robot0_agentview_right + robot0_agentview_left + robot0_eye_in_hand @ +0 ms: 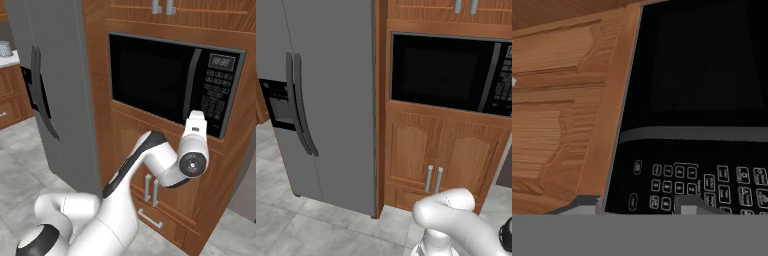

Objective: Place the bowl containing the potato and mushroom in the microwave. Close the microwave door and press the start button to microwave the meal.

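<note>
The black microwave [448, 72] [165, 82] is built into the wooden cabinet wall. Its microwave door [707, 65] is shut, with a dark window and a grey bar handle [192, 85]. The bowl, the potato and the mushroom are hidden. My gripper [197, 117] reaches up to the lower part of the button panel [217, 92], close to or touching it, and the hand's white body covers its fingers. The hand view is rolled on its side, so the button panel [697, 185] lies along the bottom, very close. How the jaws stand cannot be made out.
A tall grey fridge [321, 100] [50, 85] with dark curved handles stands left of the microwave. Wooden cabinet doors [436, 150] with metal pulls sit below it, and my arm [150, 160] crosses in front of them. Grey floor tiles [286, 220] lie in front.
</note>
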